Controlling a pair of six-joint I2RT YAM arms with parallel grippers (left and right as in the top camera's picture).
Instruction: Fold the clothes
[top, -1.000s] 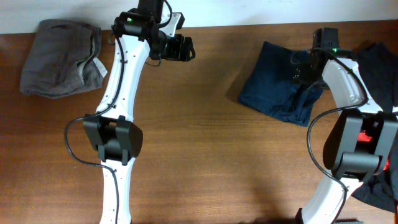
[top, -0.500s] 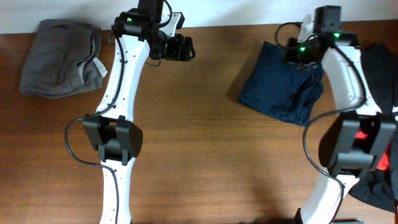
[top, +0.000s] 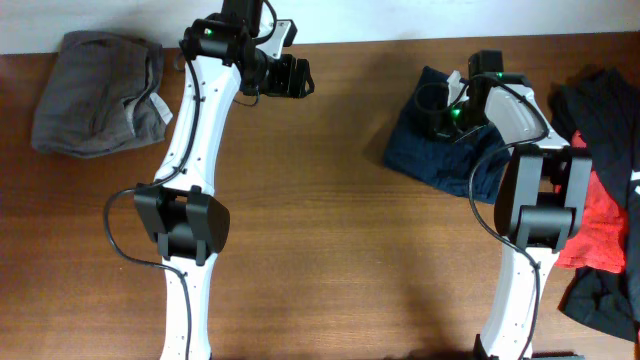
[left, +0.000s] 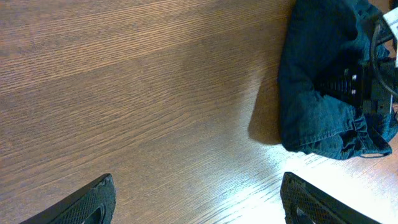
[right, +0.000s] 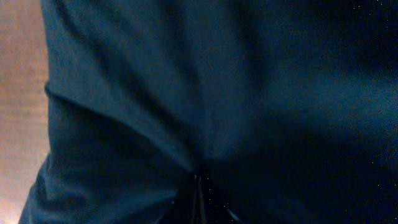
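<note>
The dark navy-blue garment (top: 440, 152) lies bunched at the table's back right; it also shows in the left wrist view (left: 317, 106). My right gripper (top: 431, 108) sits low on its upper left part, shut on a pinch of the navy fabric (right: 155, 93). That fabric fills the right wrist view and gathers into folds at the closed jaws (right: 198, 186). My left gripper (top: 296, 77) hovers open over bare wood at the back centre, with nothing between its fingers (left: 93, 199). A grey-olive garment (top: 95, 92) lies folded at the back left.
A pile of red (top: 600, 215) and black clothes (top: 605, 110) lies at the right edge, beside the right arm's base. The wooden table (top: 330, 230) meets a white wall along its back edge.
My right gripper has swung from the navy garment's right side across to its upper left and shut on the fabric. The left arm has not moved.
</note>
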